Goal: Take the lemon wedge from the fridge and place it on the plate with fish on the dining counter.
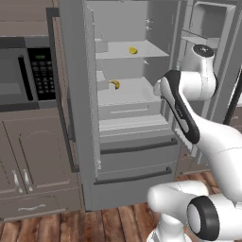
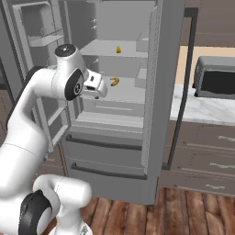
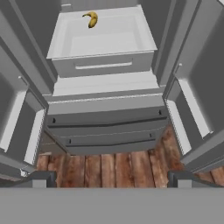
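my end effector (image 3: 112, 177) is spread wide with nothing between its fingers; in the hand view the two dark fingertips (image 3: 39, 178) rise far apart at the bottom, over the wooden floor (image 3: 105, 168) in front of the fridge (image 1: 132, 160). i look down along it at the fridge's open interior, both doors swung out to either side.

the lemon wedge (image 1: 133, 49) lies on the upper shelf (image 1: 127, 53) inside the fridge, a small bright yellow piece toward the back; in the right base view it shows as the same yellow wedge (image 2: 118, 49) on that shelf. it is well apart from my end effector and untouched.

one shelf lower sits a darker orange-yellow curved bit (image 1: 114, 84), resting on the white lower shelf (image 1: 125, 92) near its rear. the hand view shows this bit (image 3: 91, 19) at the far end of that shelf, above a shallow drawer front (image 3: 103, 65).

below the shelves, the two lower drawers (image 1: 137, 160) with long dark handles are closed.

my arm reaches up in front of the open fridge, the wrist held at about the height of the lower shelf, outside the compartment.

a dark built-in microwave (image 1: 23, 71) sits in the cabinets to the fridge's left. in the right base view a marble surface (image 2: 202, 110) beside the fridge carries a grey toaster oven (image 2: 215, 80).
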Robot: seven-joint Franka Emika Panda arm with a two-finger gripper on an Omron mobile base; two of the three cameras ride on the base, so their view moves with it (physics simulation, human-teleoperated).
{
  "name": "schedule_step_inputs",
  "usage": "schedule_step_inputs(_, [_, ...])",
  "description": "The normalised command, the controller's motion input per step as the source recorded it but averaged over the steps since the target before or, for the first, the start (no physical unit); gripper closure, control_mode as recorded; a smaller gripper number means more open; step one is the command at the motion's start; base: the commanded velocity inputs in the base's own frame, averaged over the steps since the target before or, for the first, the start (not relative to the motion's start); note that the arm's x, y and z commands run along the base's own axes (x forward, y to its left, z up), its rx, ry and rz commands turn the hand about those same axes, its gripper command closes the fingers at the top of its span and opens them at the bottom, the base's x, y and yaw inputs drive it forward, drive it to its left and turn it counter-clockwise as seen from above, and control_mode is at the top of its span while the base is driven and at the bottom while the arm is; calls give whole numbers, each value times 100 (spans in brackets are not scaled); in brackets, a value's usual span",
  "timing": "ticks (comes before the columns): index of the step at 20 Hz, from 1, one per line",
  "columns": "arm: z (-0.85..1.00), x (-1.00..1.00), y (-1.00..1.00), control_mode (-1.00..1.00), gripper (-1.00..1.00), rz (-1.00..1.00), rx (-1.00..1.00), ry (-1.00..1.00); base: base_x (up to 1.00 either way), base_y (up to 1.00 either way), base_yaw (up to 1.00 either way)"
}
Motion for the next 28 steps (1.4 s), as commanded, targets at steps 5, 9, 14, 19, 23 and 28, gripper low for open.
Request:
schedule_step_inputs(5, [0,0,0,-100,-100,0,0,0,0,0,0])
schedule_step_inputs(9, [0,0,-24,-100,-100,0,0,0,0,0,0])
schedule_step_inputs(14, [0,0,0,100,-100,0,0,0,40,-4,-1])
schedule_step_inputs(19, [0,0,0,100,-100,0,0,0,54,0,-3])
schedule_step_inputs(23, [0,0,0,100,-100,0,0,0,71,0,-7])
schedule_step_inputs(28, [0,0,0,100,-100,0,0,0,76,0,-2])
